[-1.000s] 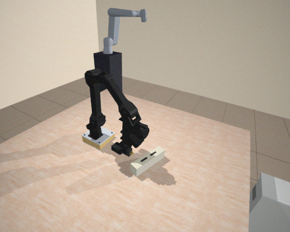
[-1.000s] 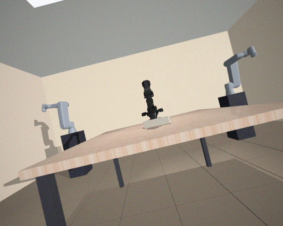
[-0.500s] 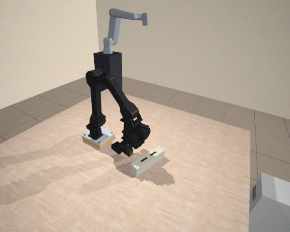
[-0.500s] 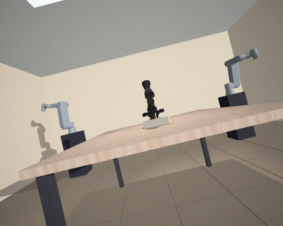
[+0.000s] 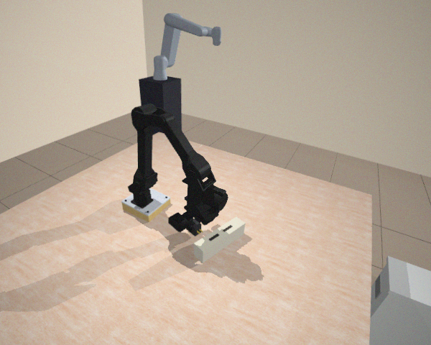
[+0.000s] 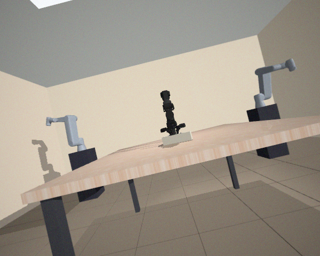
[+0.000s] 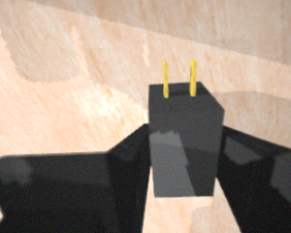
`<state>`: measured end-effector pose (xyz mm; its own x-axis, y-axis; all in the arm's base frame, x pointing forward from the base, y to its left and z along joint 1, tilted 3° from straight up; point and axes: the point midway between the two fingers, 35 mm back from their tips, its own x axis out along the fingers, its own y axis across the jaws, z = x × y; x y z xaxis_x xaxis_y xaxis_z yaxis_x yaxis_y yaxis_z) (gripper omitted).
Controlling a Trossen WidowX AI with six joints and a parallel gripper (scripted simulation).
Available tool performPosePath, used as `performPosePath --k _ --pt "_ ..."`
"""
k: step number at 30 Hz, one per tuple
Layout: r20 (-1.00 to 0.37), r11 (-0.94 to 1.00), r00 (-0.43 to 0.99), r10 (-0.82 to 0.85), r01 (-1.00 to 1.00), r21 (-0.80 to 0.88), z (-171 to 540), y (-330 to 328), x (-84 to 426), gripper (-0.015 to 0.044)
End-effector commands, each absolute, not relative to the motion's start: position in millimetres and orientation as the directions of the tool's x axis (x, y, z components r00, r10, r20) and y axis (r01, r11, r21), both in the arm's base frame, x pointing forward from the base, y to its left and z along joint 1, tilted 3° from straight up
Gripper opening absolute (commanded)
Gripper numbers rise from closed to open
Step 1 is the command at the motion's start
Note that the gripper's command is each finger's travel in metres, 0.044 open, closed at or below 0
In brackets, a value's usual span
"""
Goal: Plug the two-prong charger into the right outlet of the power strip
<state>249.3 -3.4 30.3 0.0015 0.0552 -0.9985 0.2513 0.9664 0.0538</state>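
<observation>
Grey arms (image 6: pixel 264 82) top dark pedestals (image 5: pixel 171 100) (image 6: pixel 264 112) beyond the tabletop (image 5: pixel 301 241) (image 6: pixel 154 159).

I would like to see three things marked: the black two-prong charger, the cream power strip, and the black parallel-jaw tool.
Black two-prong charger (image 7: pixel 185 150): wrist view, front of its body.
Cream power strip (image 5: pixel 223 243) (image 6: pixel 177 138): top and exterior views, long side face.
Black parallel-jaw tool (image 7: pixel 176 128): wrist view, midway between its fingertips.
</observation>
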Motion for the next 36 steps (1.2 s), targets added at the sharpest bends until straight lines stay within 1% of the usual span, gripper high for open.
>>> performPosePath --k 1,20,36 --pt "-0.998 0.962 0.006 0.059 0.265 0.058 32 -4 256 0.0" --pt "-0.998 0.95 0.006 0.061 0.307 0.06 31 -9 278 0.0" --pt "-0.998 0.95 0.006 0.061 0.308 0.06 31 -9 279 0.0"
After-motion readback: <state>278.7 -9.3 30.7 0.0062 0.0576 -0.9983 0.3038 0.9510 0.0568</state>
